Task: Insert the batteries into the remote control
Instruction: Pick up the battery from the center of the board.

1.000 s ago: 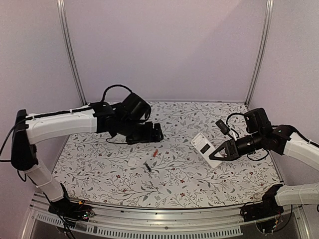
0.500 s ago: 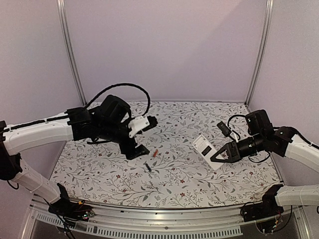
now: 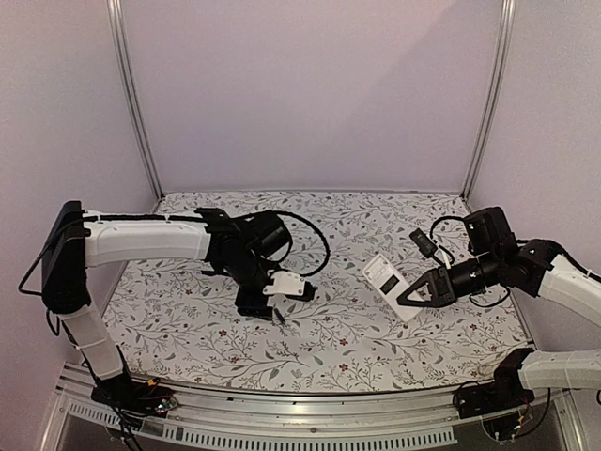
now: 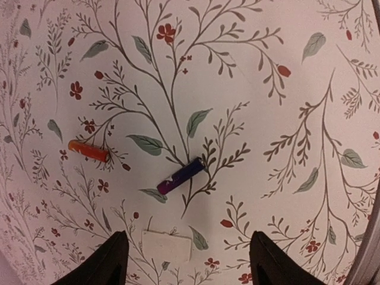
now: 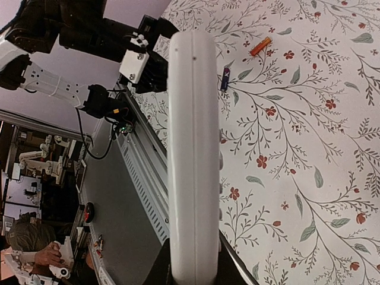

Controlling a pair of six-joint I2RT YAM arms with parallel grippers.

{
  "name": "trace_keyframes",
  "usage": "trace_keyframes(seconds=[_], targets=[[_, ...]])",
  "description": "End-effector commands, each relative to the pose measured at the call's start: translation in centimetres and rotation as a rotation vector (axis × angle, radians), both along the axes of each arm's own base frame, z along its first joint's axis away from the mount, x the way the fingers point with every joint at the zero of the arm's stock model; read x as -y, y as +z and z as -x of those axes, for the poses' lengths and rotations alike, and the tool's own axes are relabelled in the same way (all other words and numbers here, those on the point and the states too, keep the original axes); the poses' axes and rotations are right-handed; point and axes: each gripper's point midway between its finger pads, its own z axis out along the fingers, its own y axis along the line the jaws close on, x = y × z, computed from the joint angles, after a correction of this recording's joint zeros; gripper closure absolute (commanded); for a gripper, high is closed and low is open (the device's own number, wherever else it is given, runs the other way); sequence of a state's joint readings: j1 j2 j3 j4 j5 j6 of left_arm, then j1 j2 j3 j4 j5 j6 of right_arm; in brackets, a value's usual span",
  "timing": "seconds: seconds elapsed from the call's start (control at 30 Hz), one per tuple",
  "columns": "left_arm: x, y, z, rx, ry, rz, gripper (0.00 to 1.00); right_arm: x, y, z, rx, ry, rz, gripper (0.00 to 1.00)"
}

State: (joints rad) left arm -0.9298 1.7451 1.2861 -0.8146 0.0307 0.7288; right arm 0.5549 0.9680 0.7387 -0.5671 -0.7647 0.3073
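Left wrist view: left fingers (image 4: 110, 261) spread near the dark battery (image 4: 180, 176); the white piece (image 4: 167, 246) beside it, between them, could be pinched instead, while right fingers (image 3: 418, 287) clamp the remote control (image 3: 385, 279).

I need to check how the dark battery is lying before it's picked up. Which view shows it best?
The left wrist view: the dark battery lies unobstructed, close and slanted. The right wrist view shows it small, beyond the remote control. In the top view it shows just beside the left hand.
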Motion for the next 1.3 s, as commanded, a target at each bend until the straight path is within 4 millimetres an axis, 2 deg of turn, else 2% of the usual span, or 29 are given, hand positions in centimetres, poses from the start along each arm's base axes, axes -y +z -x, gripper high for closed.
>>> trace_keyframes(seconds=[0.0,0.3,0.7,0.93,1.1,1.27], targets=[[-0.2,-1.7,-0.7,-0.013,-0.077,-0.099,0.32,0.2,0.1,0.2,0.002,-0.005,-0.01,1.0],[0.2,-5.0,-2.0,0.005,-0.125,-0.192,0.42,0.2,0.0,0.1,0.002,-0.003,-0.007,1.0],[1.8,-6.9,-1.5,-0.013,-0.184,-0.183,0.45,0.2,-0.1,0.0,-0.001,-0.008,-0.001,1.0],[2.3,-7.8,-1.1,-0.035,-0.201,-0.186,0.5,0.2,-0.2,0.0,-0.005,-0.009,0.001,1.0],[2.0,-8.8,-0.9,-0.056,-0.204,-0.21,0.65,0.2,-0.1,0.0,-0.002,-0.009,0.001,1.0],[1.6,-9.0,-0.6,-0.08,-0.19,-0.228,0.84,0.2,0.0,0.1,-0.001,-0.008,0.0,1.0]])
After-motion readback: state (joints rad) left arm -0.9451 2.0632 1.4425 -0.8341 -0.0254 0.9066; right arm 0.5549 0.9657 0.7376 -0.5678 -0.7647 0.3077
